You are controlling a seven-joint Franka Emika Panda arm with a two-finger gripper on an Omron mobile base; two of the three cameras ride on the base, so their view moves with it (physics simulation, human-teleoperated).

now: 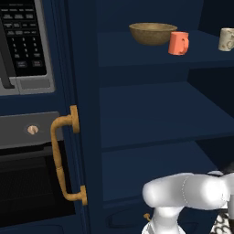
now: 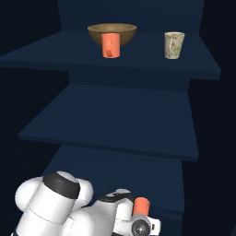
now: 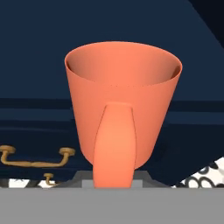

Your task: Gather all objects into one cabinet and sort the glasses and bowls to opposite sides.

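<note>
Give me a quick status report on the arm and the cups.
Gripper shut on orange cup, low by the cabinet. Bowl, second orange cup and cream cup on top shelf. Lower shelves bare, nothing blocking.

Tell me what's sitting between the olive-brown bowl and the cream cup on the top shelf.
One coral-orange cup stands between the bowl and the cream cup, close by the bowl; the left base view shows it. The rest of that shelf is bare.

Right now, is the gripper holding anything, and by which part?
Yes: a coral-orange cup, gripped by its side handle, which faces the hand camera. The gripper sits low in front of the cabinet.
</note>
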